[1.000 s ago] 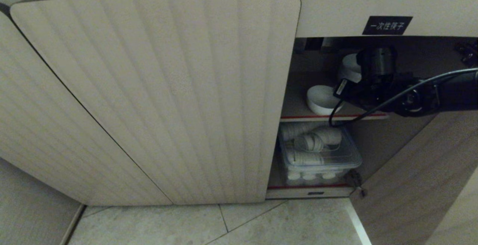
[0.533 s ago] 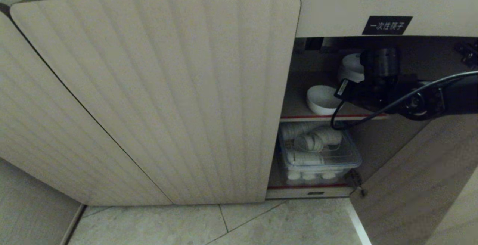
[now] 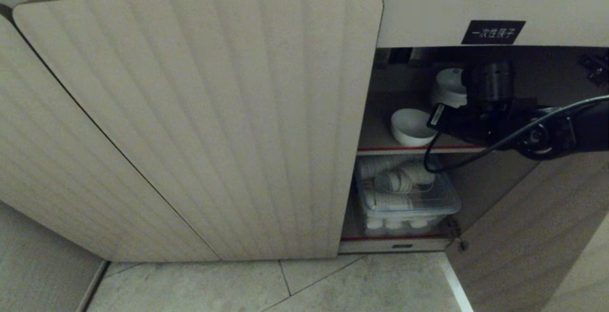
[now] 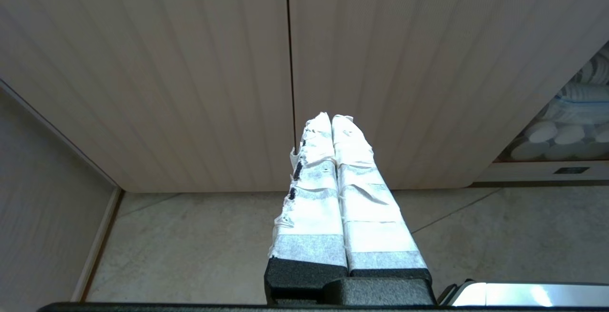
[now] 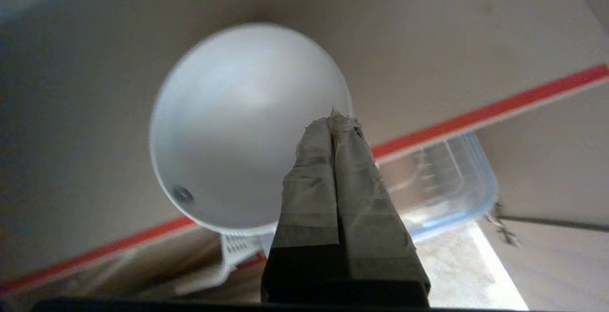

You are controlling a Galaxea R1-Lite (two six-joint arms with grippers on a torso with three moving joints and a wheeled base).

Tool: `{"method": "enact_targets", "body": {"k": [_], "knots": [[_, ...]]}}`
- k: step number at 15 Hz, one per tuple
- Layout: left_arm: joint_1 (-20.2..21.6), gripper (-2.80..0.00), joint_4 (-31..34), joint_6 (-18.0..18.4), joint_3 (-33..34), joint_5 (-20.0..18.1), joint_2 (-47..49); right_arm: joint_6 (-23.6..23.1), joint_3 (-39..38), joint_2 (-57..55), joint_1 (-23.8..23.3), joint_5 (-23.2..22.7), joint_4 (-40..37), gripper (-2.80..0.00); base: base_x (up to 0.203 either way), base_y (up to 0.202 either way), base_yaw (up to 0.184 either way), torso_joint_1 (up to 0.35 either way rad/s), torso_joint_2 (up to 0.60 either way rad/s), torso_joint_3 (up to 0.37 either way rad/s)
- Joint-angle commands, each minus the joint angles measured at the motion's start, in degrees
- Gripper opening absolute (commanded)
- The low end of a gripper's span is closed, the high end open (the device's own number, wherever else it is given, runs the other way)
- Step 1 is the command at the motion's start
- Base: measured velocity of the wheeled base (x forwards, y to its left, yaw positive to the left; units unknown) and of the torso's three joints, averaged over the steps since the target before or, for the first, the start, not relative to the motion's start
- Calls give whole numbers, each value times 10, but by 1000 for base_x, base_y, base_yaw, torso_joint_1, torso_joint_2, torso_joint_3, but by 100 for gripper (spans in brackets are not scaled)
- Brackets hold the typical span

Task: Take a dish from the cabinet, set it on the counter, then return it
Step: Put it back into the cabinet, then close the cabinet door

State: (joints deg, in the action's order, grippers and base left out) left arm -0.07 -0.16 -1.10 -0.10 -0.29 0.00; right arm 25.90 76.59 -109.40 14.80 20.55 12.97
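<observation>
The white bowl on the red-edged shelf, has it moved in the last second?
No. The white bowl, not clamped at its rim by the right pincer, has stayed still on the red-edged shelf.

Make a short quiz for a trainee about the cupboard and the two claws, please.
1. True or false: the right claw is shut on the rim of the white bowl.
2. What stands below the red-edged shelf? A a clear plastic box, B a kettle, C a pan.
3. Fill in: the left claw is ____ and holds nothing.
Key: 1 false; 2 A; 3 shut.
</observation>
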Motion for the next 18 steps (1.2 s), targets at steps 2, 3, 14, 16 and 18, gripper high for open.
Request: {"method": "enact_targets", "body": {"k": [2, 3, 14, 16, 18], "knots": [[0, -280, 0, 0, 0, 0, 0, -6, -20, 16, 3, 1, 1, -280, 0, 0, 0, 0, 0, 0], [1, -280, 0, 0, 0, -1, 0, -7, -25, 21, 3, 1, 1, -280, 0, 0, 0, 0, 0, 0], [0, -280, 0, 0, 0, -1, 0, -29, -116, 92, 5, 0, 1, -280, 0, 0, 0, 0, 0, 0], [0, -280, 0, 0, 0, 0, 0, -37, -139, 110, 5, -1, 1, -280, 0, 0, 0, 0, 0, 0], [0, -280, 0, 0, 0, -1, 0, -37, -159, 128, 5, -1, 1, -280, 0, 0, 0, 0, 0, 0]]}}
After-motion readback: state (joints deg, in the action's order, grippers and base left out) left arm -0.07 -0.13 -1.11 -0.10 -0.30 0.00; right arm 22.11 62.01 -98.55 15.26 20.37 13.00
